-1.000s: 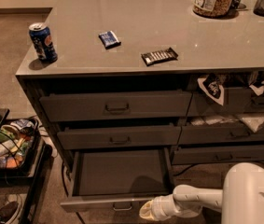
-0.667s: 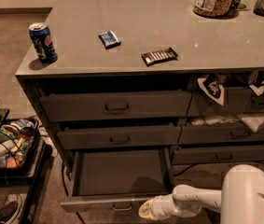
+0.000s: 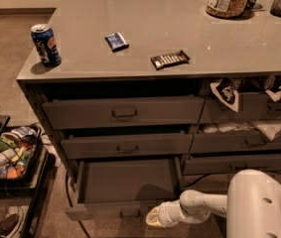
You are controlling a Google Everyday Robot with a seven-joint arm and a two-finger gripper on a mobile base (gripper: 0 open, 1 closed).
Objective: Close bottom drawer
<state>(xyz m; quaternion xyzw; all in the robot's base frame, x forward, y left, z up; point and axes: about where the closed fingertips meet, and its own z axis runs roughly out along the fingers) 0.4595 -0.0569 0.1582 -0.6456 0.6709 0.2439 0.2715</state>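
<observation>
Claw (image 3: pixel 155 216) at the end of the white arm sat low, near the floor. It was right against the front panel of the bottom drawer (image 3: pixel 130 181), just to the right of the small centred handle (image 3: pixel 130 213). It was clenched; it looked pressed to the panel rather than gripping anything.

Over the last second a little had changed. The claw had stayed at the drawer front, shifting a little, and the drawer had gone in slightly. By my judgement the push had begun to take effect, but most of the closing travel was left to do.

The drawer stood pulled well out from the cabinet, lowest of the left-hand stack, under the middle drawer (image 3: pixel 127 145). It was wide and shallow, dark grey, with a slim flat front and a bare flat inside. It looked square in its opening, not skewed, which should let a straight push send it home. On the tabletop (image 3: pixel 189 24) above, the soda can (image 3: pixel 45 44) and candy bar (image 3: pixel 170 59) lay well clear of the work.
</observation>
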